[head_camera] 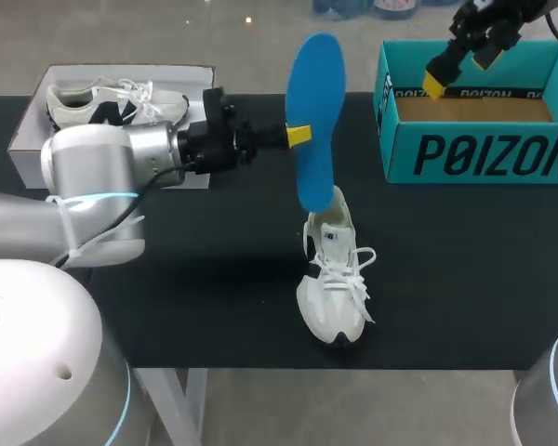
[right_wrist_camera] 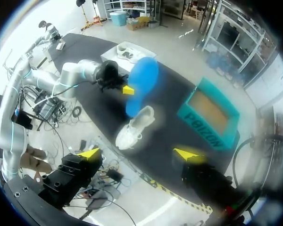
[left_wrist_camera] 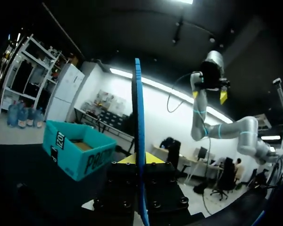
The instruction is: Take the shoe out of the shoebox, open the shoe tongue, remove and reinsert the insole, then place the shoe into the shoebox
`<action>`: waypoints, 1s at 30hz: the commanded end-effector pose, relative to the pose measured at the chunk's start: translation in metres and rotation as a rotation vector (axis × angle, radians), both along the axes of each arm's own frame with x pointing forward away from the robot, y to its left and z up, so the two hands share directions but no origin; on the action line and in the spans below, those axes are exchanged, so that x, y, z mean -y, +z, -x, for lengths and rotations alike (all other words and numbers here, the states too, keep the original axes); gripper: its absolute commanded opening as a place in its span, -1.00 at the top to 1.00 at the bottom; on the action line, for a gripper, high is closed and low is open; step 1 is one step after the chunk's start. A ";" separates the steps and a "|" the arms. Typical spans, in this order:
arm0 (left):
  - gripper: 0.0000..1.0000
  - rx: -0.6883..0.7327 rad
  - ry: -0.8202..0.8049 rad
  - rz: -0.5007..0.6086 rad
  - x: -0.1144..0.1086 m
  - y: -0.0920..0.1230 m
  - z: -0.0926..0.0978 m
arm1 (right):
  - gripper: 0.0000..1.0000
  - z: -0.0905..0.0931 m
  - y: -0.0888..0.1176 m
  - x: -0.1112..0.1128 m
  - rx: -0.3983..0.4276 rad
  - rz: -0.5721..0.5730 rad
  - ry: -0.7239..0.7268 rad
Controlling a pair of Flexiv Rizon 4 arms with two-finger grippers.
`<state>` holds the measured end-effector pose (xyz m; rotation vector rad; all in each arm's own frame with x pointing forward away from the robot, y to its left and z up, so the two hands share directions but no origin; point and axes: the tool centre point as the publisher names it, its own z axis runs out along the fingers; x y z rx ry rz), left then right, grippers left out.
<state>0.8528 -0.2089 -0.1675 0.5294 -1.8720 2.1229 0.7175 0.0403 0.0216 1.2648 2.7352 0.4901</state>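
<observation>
Over the table (head_camera: 167,307), the left pincer (head_camera: 298,136) clamps the insole (head_camera: 318,93).

Head cam sits high behind the robot, looking down on the table (head_camera: 214,279). Left wrist cam looks level across it, insole (left_wrist_camera: 138,141) right up close. Right wrist cam hangs way up, looking down. All three catch the shoebox (head_camera: 474,153).
</observation>
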 end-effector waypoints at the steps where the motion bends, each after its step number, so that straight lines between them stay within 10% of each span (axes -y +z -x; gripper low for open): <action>1: 1.00 -0.138 -0.017 -0.017 0.001 0.007 0.002 | -1.00 -0.001 0.001 -0.001 -0.004 0.002 -0.001; 30: 1.00 -0.563 -0.101 0.075 -0.003 -0.009 -0.025 | -1.00 -0.001 0.001 -0.001 -0.004 0.002 -0.001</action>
